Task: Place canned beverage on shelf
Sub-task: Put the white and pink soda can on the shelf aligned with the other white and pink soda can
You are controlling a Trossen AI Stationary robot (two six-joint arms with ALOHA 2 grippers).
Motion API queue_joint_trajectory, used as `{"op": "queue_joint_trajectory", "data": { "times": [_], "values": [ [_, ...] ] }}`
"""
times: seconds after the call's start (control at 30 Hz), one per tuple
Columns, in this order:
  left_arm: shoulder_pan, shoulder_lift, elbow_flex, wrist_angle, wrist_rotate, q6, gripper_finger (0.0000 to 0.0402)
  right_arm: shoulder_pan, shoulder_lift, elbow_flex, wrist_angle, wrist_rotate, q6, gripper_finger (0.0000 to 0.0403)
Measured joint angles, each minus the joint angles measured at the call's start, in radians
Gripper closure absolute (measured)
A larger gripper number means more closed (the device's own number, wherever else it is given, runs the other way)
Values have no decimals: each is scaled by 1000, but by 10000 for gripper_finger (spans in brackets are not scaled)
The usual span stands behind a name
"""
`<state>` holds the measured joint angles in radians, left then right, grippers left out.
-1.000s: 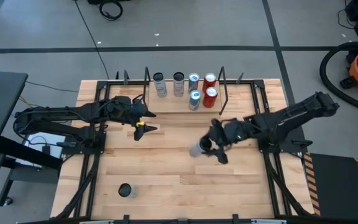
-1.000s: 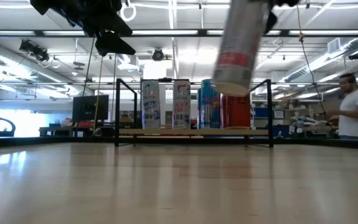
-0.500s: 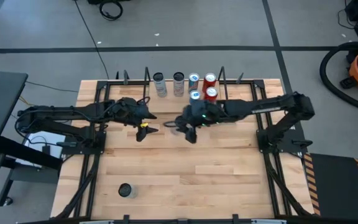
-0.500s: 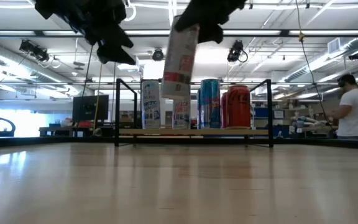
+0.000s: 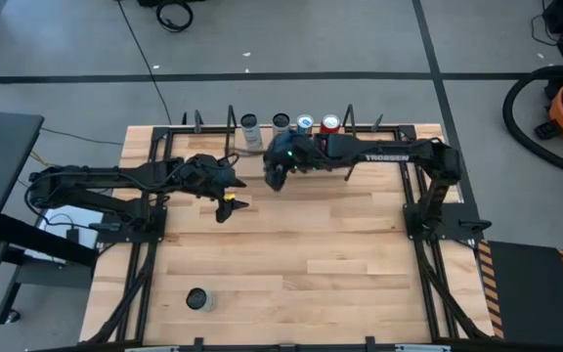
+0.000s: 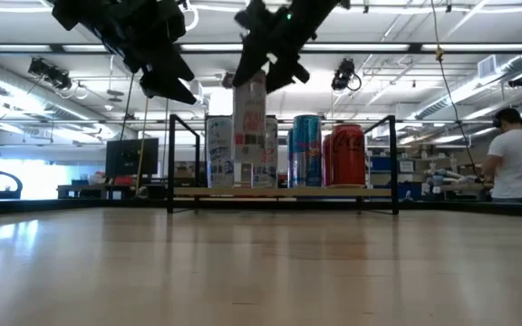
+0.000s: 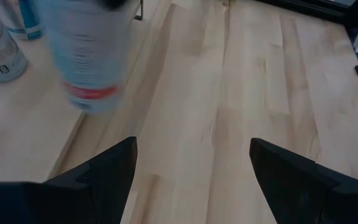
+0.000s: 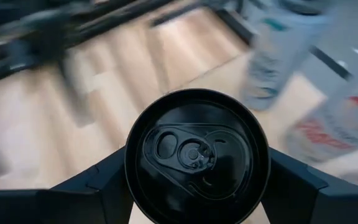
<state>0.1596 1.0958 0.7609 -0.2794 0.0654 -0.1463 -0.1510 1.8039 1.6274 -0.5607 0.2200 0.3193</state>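
Right arm holds a tall can upright over the shelf's front edge.
High view: the right gripper (image 5: pixel 278 168) reaches over the shelf (image 5: pixel 262 156), hiding its load; "TROSSEN" reads along its arm; a lone can (image 5: pixel 196 298) stands near the table's front. Low view: the held can (image 6: pixel 250 127), white with a red band, hangs upright before the shelved cans (image 6: pixel 307 150). Left wrist view: the left gripper (image 7: pixel 191 163) is spread wide, empty, over bare wood. Right wrist view: dark fingers (image 8: pixel 98 183) clamp the can's black top.
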Motion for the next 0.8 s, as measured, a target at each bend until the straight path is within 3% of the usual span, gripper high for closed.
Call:
{"op": "queue_joint_trajectory", "data": {
  "times": [0.3,0.63,0.8],
  "values": [
    [0,0,0,-8,-1,-2,88,-69,40,16,2,26,93,125],
    [0,0,0,-20,-1,1,88,-55,42,16,-31,178,203,125],
    [0,0,0,-27,-1,1,88,-55,42,15,-32,179,221,125]
  ]
}}
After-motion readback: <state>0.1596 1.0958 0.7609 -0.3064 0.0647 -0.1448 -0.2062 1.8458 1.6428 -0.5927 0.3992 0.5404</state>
